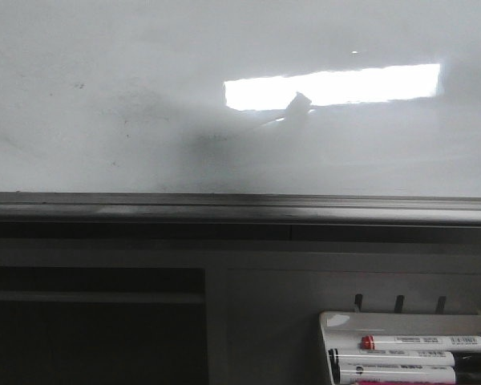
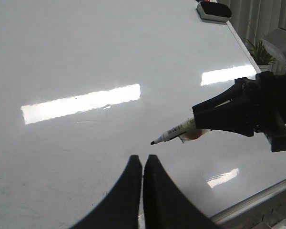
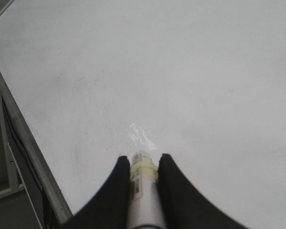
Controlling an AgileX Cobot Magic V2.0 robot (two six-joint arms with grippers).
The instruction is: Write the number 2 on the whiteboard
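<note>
Your right gripper [image 3: 143, 164] has its black jaws clamped on a white-barrelled marker pen with a black tip [image 2: 174, 131], which points at the large glossy white whiteboard with the grey metal edge [image 1: 104, 104]. In the left wrist view the tip sits close to the surface; you cannot tell whether it touches. No stroke of the number 2 shows anywhere on the board (only faint grey smudges and bright rectangular glare). Your left gripper [image 2: 143, 164] hangs over the board with its jaws pressed together, holding nothing. A small white pen tray [image 1: 345, 325] holds spare markers.
</note>
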